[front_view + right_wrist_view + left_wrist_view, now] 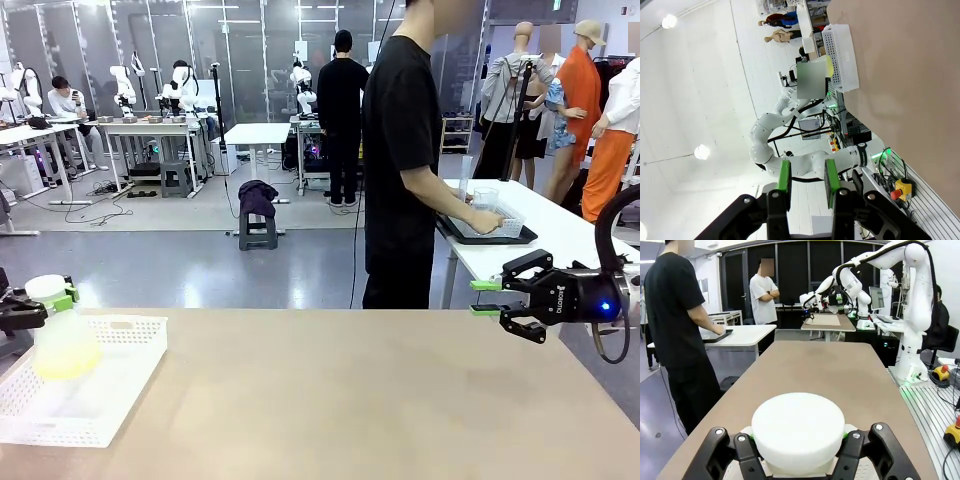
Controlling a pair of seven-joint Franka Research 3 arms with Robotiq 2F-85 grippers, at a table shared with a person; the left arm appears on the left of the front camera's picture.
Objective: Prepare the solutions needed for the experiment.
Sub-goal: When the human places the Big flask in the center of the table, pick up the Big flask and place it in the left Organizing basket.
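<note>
A translucent flask (62, 345) with a white round cap (797, 427) hangs just over a white perforated basket (130, 350) at the table's left end. A shallow layer of pale yellow solution (66, 362) tints the flask's lower part. My left gripper (55, 297) is shut on the flask at its capped neck; in the left wrist view the cap sits between the black fingers (747, 452). My right gripper (486, 297) hovers above the table's right end, far from the flask, open with nothing between its green pads (784, 177).
The brown tabletop (350, 400) stretches bare between the two arms. A person in black stands beyond the far edge, turned to a white side table (560, 235), hands at a black tray (480, 235) holding a clear container (487, 197).
</note>
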